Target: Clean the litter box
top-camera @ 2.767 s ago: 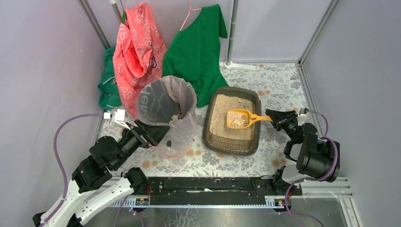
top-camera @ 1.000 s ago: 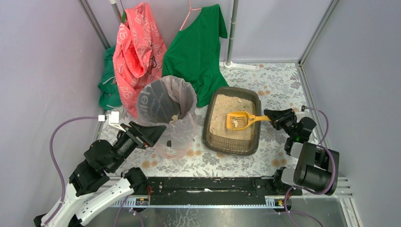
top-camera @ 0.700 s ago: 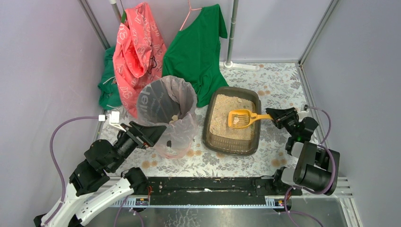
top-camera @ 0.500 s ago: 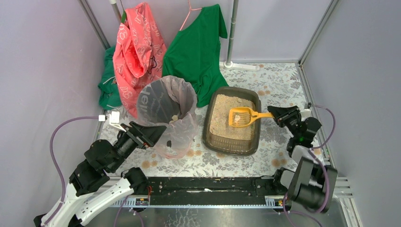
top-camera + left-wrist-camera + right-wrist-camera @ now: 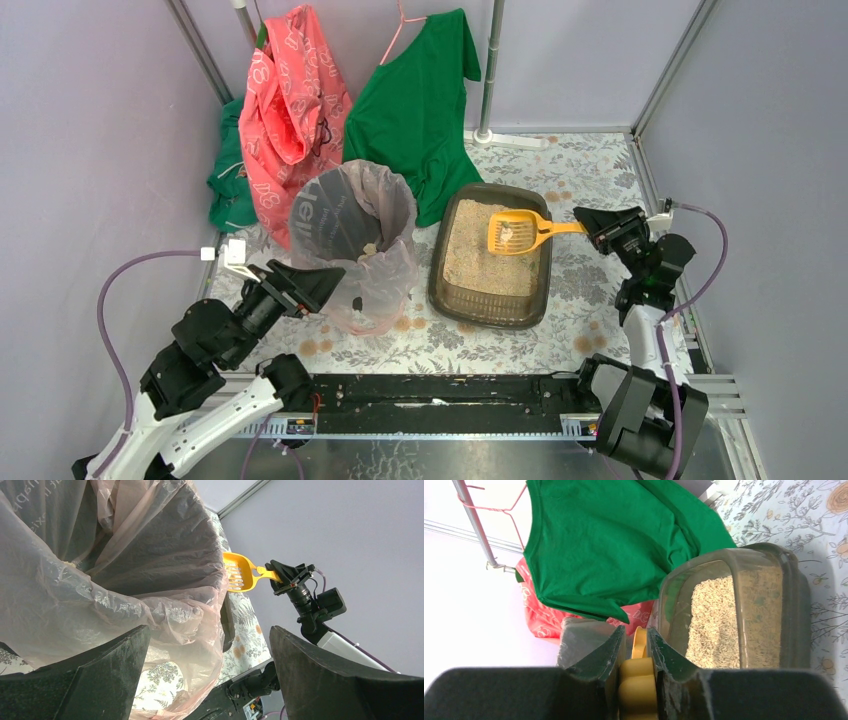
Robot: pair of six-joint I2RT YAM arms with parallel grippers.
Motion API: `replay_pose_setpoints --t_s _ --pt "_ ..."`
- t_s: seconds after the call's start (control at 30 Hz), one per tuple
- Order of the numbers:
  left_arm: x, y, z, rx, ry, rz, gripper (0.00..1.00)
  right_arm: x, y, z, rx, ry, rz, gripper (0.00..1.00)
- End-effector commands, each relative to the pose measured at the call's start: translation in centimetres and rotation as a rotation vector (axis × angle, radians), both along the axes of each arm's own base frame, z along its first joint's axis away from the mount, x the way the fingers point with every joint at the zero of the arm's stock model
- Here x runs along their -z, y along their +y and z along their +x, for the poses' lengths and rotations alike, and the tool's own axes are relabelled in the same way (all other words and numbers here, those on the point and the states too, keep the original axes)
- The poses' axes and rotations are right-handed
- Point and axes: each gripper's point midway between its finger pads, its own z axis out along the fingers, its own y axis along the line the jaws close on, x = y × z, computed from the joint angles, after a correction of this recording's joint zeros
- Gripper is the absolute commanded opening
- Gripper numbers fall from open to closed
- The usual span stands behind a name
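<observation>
The litter box (image 5: 440, 281) (image 5: 796, 630), a dark tray of beige litter, sits mid-floor. My right gripper (image 5: 590, 226) (image 5: 636, 645) is shut on the handle of a yellow slotted scoop (image 5: 512, 232) (image 5: 239, 574) (image 5: 639, 680). The scoop hangs above the box's far half with a pale clump in its bowl. My left gripper (image 5: 330, 276) (image 5: 207, 652) is open, its fingertips at the near side of the round bin (image 5: 352, 240) (image 5: 115, 575), which has a clear bag liner. Small clumps lie inside the bin.
A pink garment (image 5: 290, 100) and a green shirt (image 5: 415, 105) hang on a rail pole (image 5: 490, 70) at the back. The floor has a floral mat (image 5: 590, 170). Grey walls close in on both sides. A black rail (image 5: 440, 395) runs along the near edge.
My right arm has lifted the scoop out of the litter and drawn it straight up. The left gripper has barely shifted.
</observation>
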Motion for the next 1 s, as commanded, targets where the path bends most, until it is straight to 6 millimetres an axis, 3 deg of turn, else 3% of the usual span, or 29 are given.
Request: replay_pose_setpoints --t_s 0.0,0.37,0.7,0.97 --pt "-1.3 0.9 0.0 -0.027 -0.037 0.006 0.98 -4.0 0.4 -0.2 -0.019 -0.091 0.033 0.0" --pt "-0.9 0.4 0.0 -0.009 -0.032 -0.014 0.98 -11.9 2.4 -0.2 -0.046 -0.219 0.063 0.0" --pt "-0.9 0.6 -0.2 -0.012 -0.03 -0.013 0.98 -16.6 6.3 1.4 -0.112 -0.27 0.06 0.0" --pt "-0.3 0.6 -0.2 -0.014 -0.02 -0.019 0.98 -19.0 12.9 1.8 -0.23 -0.298 0.043 0.0"
